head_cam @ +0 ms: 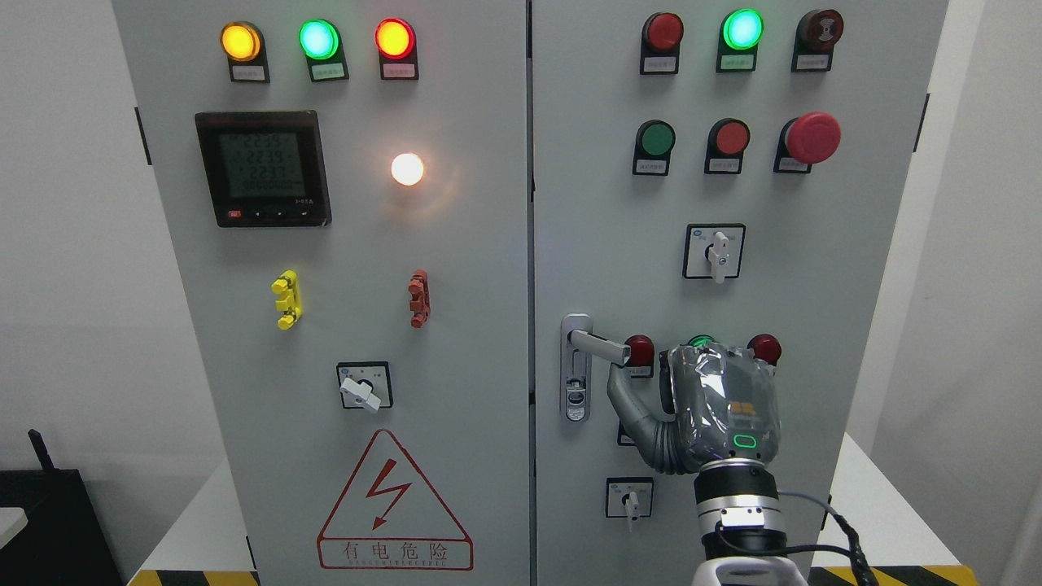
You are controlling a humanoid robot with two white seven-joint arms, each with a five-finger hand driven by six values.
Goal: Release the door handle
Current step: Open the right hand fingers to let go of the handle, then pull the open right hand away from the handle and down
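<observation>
Here, the right hand (720,407) stands before the cabinet's right door (855,268) | door handle (598,345): a rigid metal lever, likely slick, best gripped along its bar, jutting right from its plate | thumb (623,399) reaches up under the lever's tip, apparently touching | other fingers hidden, state unclear.

Grey cabinet doors (456,244) showing smooth matt painted metal. Door handle (598,345) gleaming as brushed silver metal on polished plate. Robot hand (716,407) wearing glossy, wrinkled clear film over grey plastic shell; thumb sheathed in ribbed matt rubber. Wrist (737,505) shining as bare machined metal. Pilot lamps (317,38) glowing through glossy plastic lenses. Meter (263,168) sitting in matt black plastic.
</observation>
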